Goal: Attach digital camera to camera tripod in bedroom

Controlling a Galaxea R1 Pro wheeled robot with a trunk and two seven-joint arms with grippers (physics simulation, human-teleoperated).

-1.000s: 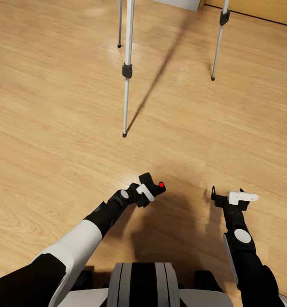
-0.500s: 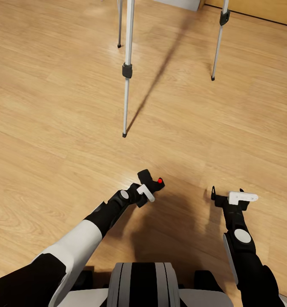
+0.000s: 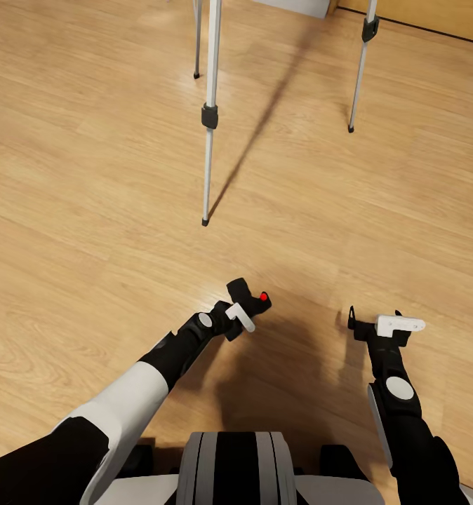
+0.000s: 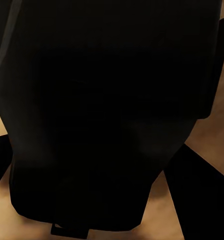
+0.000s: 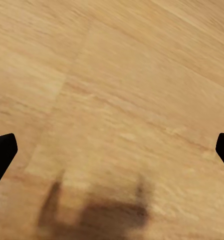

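Observation:
The small black digital camera [image 3: 254, 301] with its red button sits in my left gripper [image 3: 245, 310], which is shut on it low over the floor at centre. In the left wrist view the camera's dark body [image 4: 107, 115] blocks nearly everything. Ahead stand the camera tripod's silver legs: the nearest leg [image 3: 208, 140] ends at a black foot in front of the camera, another leg [image 3: 359, 77] is at the right, and a third [image 3: 197, 42] is at the back. The tripod's head is out of view. My right gripper [image 3: 380, 324] hangs open over bare floor [image 5: 116, 100].
Light wood floor [image 3: 89, 210] spreads all around. A wooden door or panel edge [image 3: 433, 17] runs along the far right, with a pale base [image 3: 300, 5] at the top centre. The tripod casts a long shadow between its legs.
My left gripper has lifted the camera slightly forward and left since a second ago. The right arm and the view have stayed still.

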